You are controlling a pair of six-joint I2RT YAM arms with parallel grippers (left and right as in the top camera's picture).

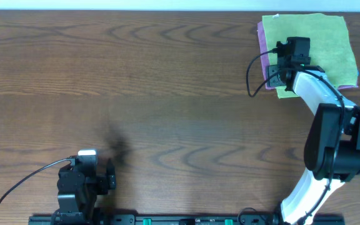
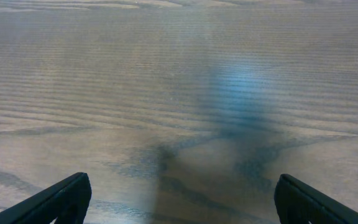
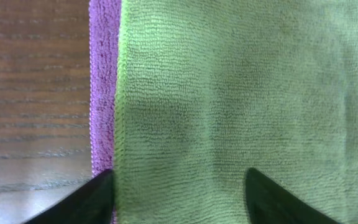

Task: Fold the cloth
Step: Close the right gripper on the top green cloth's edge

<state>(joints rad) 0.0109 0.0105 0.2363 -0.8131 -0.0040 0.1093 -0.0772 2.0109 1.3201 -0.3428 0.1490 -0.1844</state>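
Note:
A folded green cloth (image 1: 320,47) lies at the far right of the table on top of a purple cloth (image 1: 262,44) whose edge shows along its left side. My right gripper (image 1: 279,78) hovers over the green cloth's left front part, open and empty. In the right wrist view the green cloth (image 3: 241,93) fills the frame, the purple cloth's edge (image 3: 103,87) runs beside it, and the open fingers (image 3: 179,199) straddle the green cloth's left edge. My left gripper (image 1: 108,181) is open and empty near the table's front left edge, over bare wood (image 2: 179,205).
The wooden table (image 1: 136,94) stretches between the two arms. A black cable (image 1: 255,75) loops left of the right wrist. A rail (image 1: 167,220) runs along the front edge.

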